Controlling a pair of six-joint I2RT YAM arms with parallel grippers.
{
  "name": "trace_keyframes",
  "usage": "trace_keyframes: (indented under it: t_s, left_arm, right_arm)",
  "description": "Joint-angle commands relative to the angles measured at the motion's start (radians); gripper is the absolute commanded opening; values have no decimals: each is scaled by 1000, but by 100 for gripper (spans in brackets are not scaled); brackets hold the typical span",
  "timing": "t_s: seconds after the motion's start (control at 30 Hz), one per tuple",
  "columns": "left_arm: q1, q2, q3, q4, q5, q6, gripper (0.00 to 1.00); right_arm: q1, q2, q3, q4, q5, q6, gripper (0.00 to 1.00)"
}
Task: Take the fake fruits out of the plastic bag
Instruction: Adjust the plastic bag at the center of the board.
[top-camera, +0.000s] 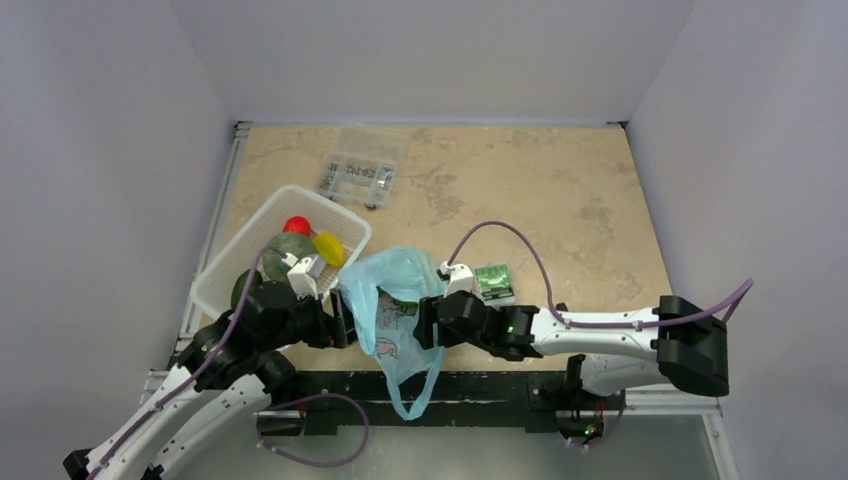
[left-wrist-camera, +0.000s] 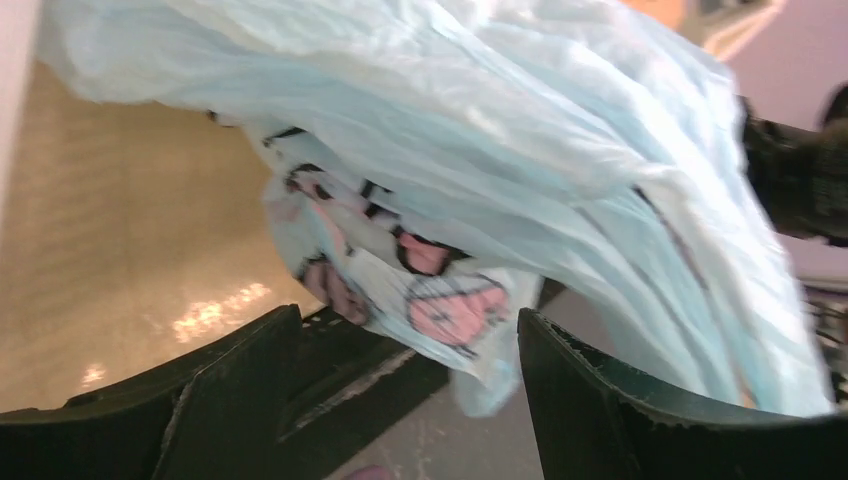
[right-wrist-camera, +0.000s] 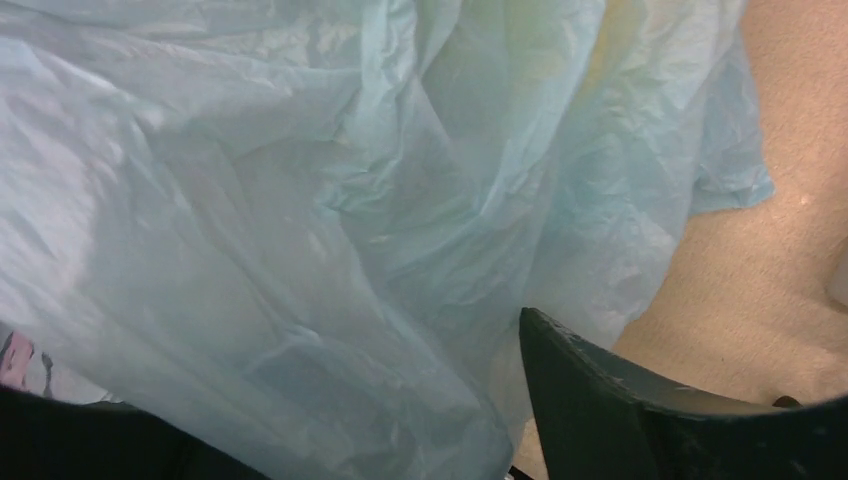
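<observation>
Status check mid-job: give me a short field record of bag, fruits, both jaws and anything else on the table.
bag: light blue, crumpled, between the arms at the table's near edge, a handle hanging over it
fruits seen: red fruit, yellow fruit, green fruit, all in the basket
fruits in bag: cannot tell
left jaws: open, at bag's left side
right jaws: open, bag film between them
other: clear box at far side; green packet right of bag
</observation>
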Motion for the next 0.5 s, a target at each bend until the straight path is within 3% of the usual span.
trace_keyframes:
  t_s: [0.0, 0.07, 0.13, 0.17, 0.2, 0.27, 0.33, 0.43, 0.47]
  left_arm:
    - [-5, -74, 6, 83, 214, -96, 79]
    - [-19, -60, -14, 164, 289, -126, 79]
    - [-71, -25, -14, 205, 269, -128, 79]
    - [-113, -3, -6, 207, 228, -115, 77]
    - [-154, 39, 11, 204, 174, -103, 74]
    - [-227, 116, 39, 219, 93, -93, 62]
    - [-304, 187, 76, 232, -2, -97, 51]
    - [-406, 268, 110, 275, -187, -75, 43]
    - [-421, 298, 120, 268, -257, -79, 35]
  right_arm:
    - [29, -11, 59, 9, 53, -18, 79]
    - [40, -20, 56, 34, 44, -26, 88]
    - [48, -23, 56, 52, 44, -32, 88]
    - [50, -22, 55, 62, 44, -37, 81]
    - [52, -19, 55, 68, 46, -38, 68]
    - [52, -12, 57, 66, 52, -35, 51]
    - [54, -10, 67, 62, 54, -35, 37]
    - [57, -17, 82, 45, 57, -40, 20]
    - [58, -25, 83, 43, 61, -40, 14]
